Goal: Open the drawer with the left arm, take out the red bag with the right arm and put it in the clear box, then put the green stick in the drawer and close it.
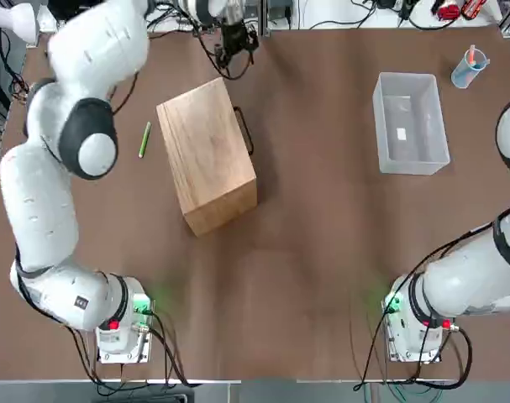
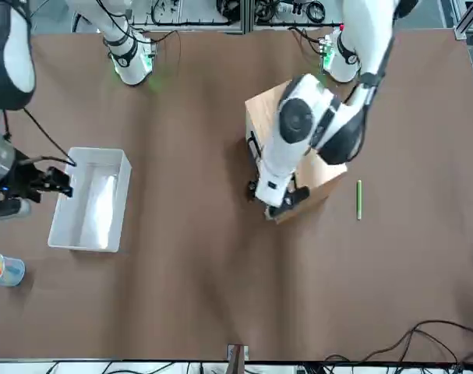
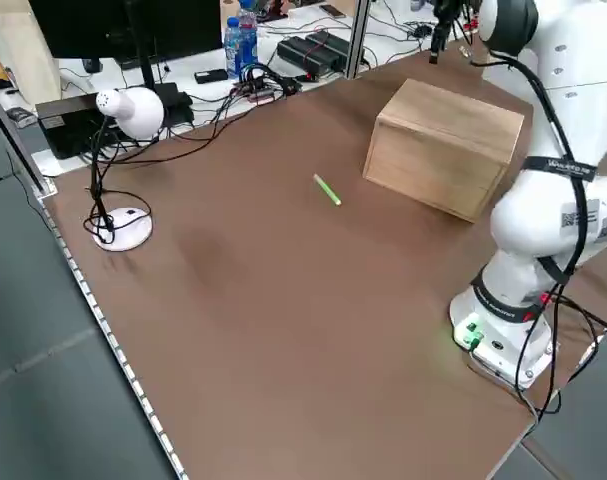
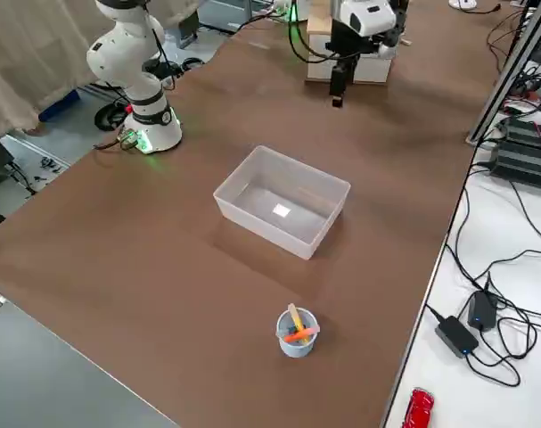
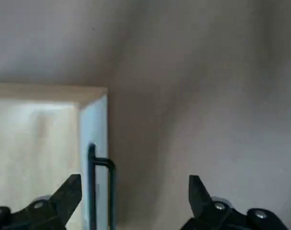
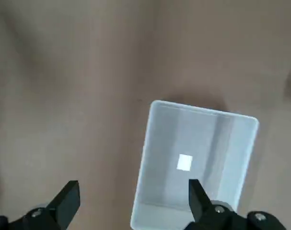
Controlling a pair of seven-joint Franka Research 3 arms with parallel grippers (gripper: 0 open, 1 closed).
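The light-wood box (image 1: 208,155) stands left of centre with its drawer (image 5: 98,158) shut and the dark loop handle (image 1: 244,130) on its right face. My left gripper (image 1: 235,52) hangs open above the table beyond the box's far end; in the left wrist view the left gripper (image 5: 134,191) has the handle (image 5: 95,163) just inside one fingertip, untouched. The green stick (image 1: 144,139) lies on the table left of the box. The clear box (image 1: 423,117) sits at the far right, with my open right gripper (image 2: 53,183) raised beside it. The red bag is out of view.
A small blue cup (image 1: 469,67) with orange sticks stands beyond the clear box near the far right corner. A white desk lamp (image 3: 123,110) and cables sit on the table near its far left corner. More cables and gear line the far edge.
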